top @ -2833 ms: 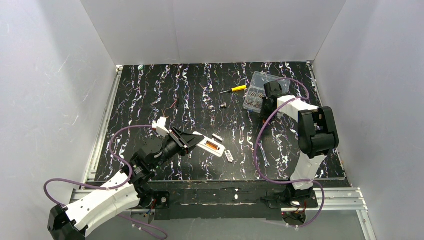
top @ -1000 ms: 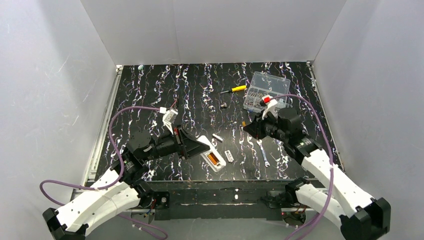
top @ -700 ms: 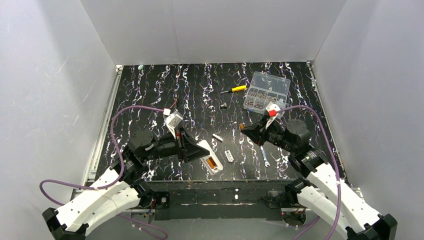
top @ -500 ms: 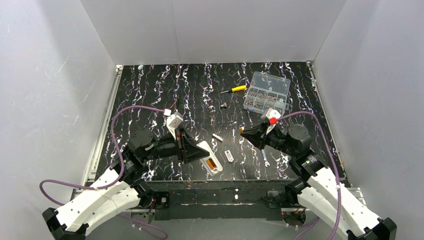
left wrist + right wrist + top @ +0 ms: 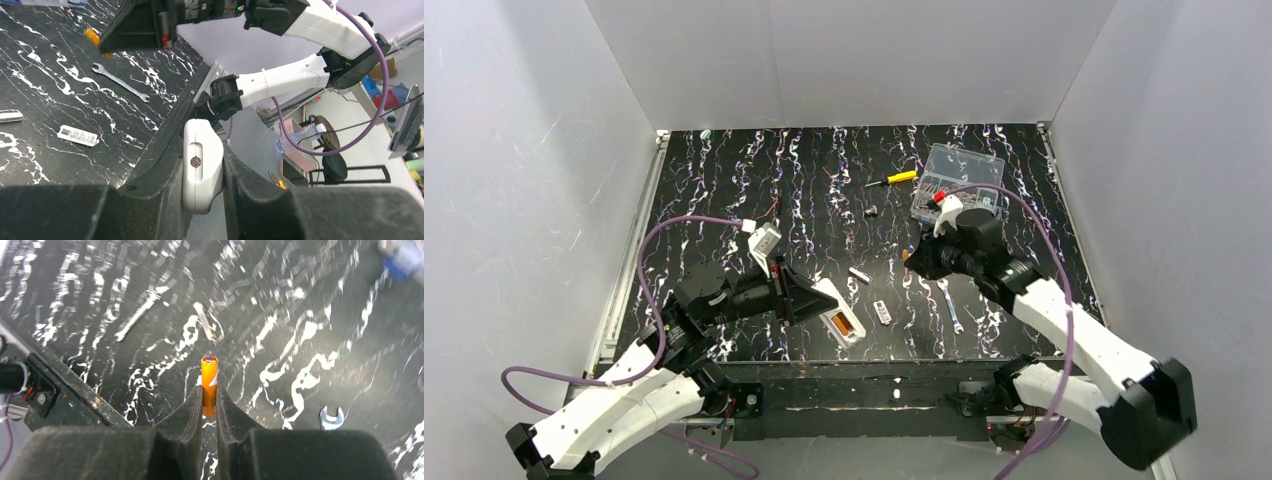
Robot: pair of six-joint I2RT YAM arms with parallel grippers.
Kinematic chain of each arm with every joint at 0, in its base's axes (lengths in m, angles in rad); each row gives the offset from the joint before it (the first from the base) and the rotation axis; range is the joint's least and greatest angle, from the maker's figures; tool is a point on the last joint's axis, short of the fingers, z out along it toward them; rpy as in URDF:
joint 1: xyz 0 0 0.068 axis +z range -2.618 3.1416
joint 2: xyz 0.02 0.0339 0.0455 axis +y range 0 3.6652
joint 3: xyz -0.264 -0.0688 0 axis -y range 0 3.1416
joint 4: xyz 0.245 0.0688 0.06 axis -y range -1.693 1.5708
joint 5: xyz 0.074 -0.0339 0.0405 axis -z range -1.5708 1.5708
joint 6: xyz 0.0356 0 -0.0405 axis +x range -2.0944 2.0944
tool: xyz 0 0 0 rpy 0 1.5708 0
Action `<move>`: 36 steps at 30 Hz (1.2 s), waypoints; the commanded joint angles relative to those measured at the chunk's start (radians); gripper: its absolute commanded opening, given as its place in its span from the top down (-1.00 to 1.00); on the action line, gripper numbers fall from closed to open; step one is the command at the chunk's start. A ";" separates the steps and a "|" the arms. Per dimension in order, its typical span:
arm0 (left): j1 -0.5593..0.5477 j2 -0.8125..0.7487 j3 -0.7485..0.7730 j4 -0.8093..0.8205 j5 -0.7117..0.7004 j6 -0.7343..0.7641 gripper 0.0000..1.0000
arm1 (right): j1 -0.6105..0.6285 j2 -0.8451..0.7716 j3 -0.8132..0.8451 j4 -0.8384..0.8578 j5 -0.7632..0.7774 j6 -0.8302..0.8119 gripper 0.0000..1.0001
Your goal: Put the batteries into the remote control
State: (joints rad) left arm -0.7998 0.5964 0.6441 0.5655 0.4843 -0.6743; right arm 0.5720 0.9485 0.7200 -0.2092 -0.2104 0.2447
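My left gripper [image 5: 816, 298] is shut on one end of the white remote control [image 5: 834, 305] and holds it low over the near middle of the table. Its open back faces up with one orange battery [image 5: 842, 322] lying in the recess. In the left wrist view the remote's end [image 5: 201, 170] is pinched between both fingers. My right gripper [image 5: 914, 258] is shut on the second orange battery [image 5: 209, 380], which sticks out beyond the fingertips [image 5: 192, 412]. It hovers above the table, right of the remote and apart from it.
A small white labelled plate [image 5: 882, 312] and a silvery stub [image 5: 859, 273] lie between the grippers, and a small wrench [image 5: 951, 305] in front of the right one. A yellow-handled screwdriver [image 5: 892, 179] and a clear compartment box [image 5: 954, 185] sit at the back right. A tiny dark part [image 5: 872, 211] lies mid-table.
The right arm has swung its wrist back and up, the battery still in its jaws. The left gripper has shifted slightly, still holding the remote.
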 commanded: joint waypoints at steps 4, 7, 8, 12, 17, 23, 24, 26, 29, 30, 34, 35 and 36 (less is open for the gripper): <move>0.000 -0.056 -0.003 0.015 -0.071 -0.050 1.00 | 0.010 0.230 0.053 -0.174 0.220 0.297 0.97; 0.000 -0.064 -0.002 0.003 -0.085 -0.062 1.00 | 0.011 0.325 0.076 -0.207 0.306 0.389 0.97; 0.000 -0.065 -0.003 -0.002 -0.093 -0.069 1.00 | 0.011 0.348 0.082 -0.216 0.328 0.439 0.97; 0.001 -0.066 -0.006 -0.001 -0.112 -0.084 1.00 | 0.023 0.416 0.082 -0.216 0.390 0.622 0.97; 0.001 -0.064 -0.011 0.007 -0.121 -0.102 1.00 | 0.083 0.470 0.133 -0.254 0.478 0.811 0.97; 0.000 -0.068 -0.014 0.001 -0.138 -0.120 1.00 | 0.144 0.559 0.227 -0.373 0.561 1.065 0.97; 0.000 -0.069 -0.014 -0.001 -0.140 -0.123 1.00 | 0.147 0.583 0.248 -0.403 0.564 1.104 0.97; -0.001 -0.074 -0.017 0.002 -0.143 -0.126 1.00 | 0.151 0.644 0.296 -0.477 0.575 1.181 0.97; 0.000 -0.081 -0.020 -0.001 -0.149 -0.129 1.00 | 0.153 0.722 0.349 -0.584 0.573 1.293 0.97; -0.001 -0.085 -0.020 -0.002 -0.151 -0.129 1.00 | 0.153 0.737 0.354 -0.593 0.570 1.322 0.97; -0.001 -0.095 -0.018 -0.013 -0.156 -0.130 1.00 | 0.167 0.745 0.330 -0.566 0.583 1.418 0.97; 0.000 -0.097 -0.019 -0.015 -0.158 -0.130 1.00 | 0.171 0.743 0.325 -0.565 0.595 1.434 0.97; 0.000 -0.100 -0.020 -0.017 -0.160 -0.131 1.00 | 0.173 0.744 0.330 -0.569 0.606 1.441 0.97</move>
State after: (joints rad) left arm -0.7998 0.5209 0.6270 0.4938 0.3252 -0.8005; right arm 0.7280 1.6997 1.0409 -0.7059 0.3241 1.5394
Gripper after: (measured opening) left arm 0.253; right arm 0.182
